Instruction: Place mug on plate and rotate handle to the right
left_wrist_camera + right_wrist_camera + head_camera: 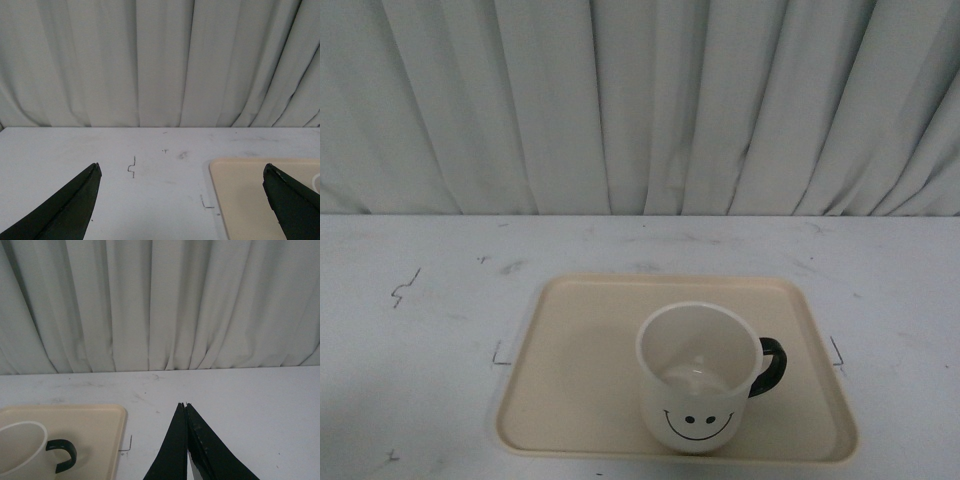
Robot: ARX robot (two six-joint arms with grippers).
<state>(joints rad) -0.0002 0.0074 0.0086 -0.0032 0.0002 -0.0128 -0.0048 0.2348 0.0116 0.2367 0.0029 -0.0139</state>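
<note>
Mug (701, 382), white with a black smiley face turned toward the robot, is seen standing upright on the beige plate (580, 380), toward its near right part. Its black handle (771, 366) is pointed to the right. The plate is set on a white table (410, 340) before a pale curtain (640, 100). The left gripper (181, 172) is held with fingers spread wide over bare table beside the plate. The right gripper (185, 406) is closed, fingertips pressed together, gripping nothing, to the right of the plate.

I am seeing one mug (698, 385) with one handle (772, 366). I am seeing one plate (570, 370), one table (410, 340) and two grippers of mine, left (182, 175) and right (185, 406).
</note>
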